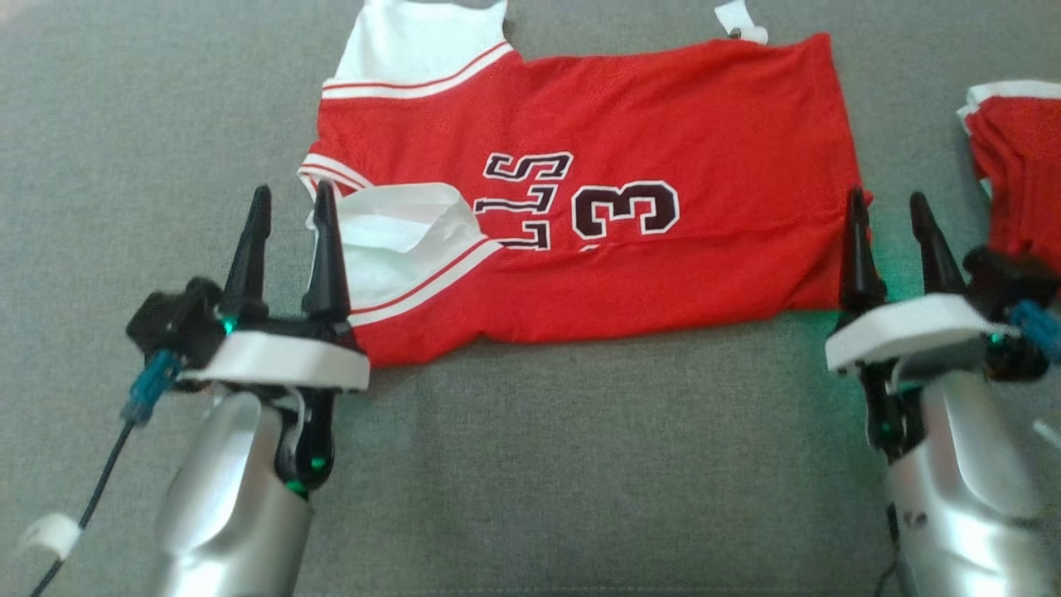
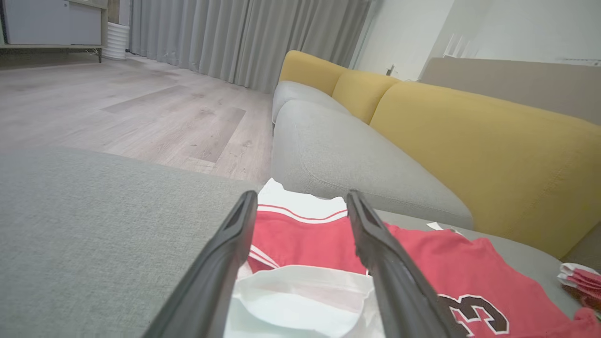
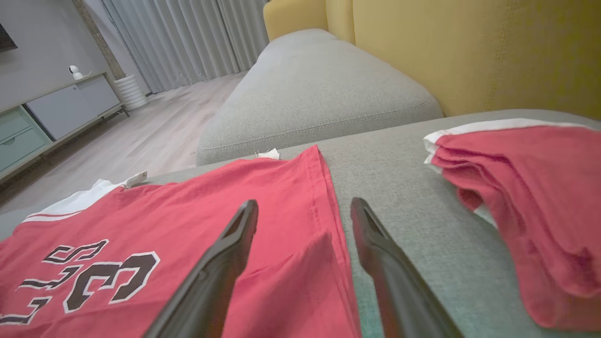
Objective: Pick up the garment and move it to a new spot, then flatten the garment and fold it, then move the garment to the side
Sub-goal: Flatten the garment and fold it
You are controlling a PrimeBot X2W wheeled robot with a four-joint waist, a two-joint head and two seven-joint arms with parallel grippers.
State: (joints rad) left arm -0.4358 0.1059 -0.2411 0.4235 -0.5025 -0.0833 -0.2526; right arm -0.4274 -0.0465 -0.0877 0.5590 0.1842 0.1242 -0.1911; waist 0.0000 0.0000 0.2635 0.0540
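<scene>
While flat on couch (image 1: 530,464), jersey (image 1: 663,249) near second garment (image 1: 1019,166).

A sofa (image 2: 357,159) with grey fabric seats and mustard-yellow back cushions (image 2: 479,155) anchors the room. Beyond its far end, pleated grey curtains (image 2: 244,37) hang down to a pale wood-plank floor (image 2: 141,108) that runs along the sofa's open front. Behind the sofa rises a plain white wall (image 2: 408,33). Across the floor from the sofa stands a low sideboard (image 3: 61,108) with pale doors, and a white ribbed cylinder (image 3: 129,91) stands at its curtain end. The light is soft and even.
</scene>
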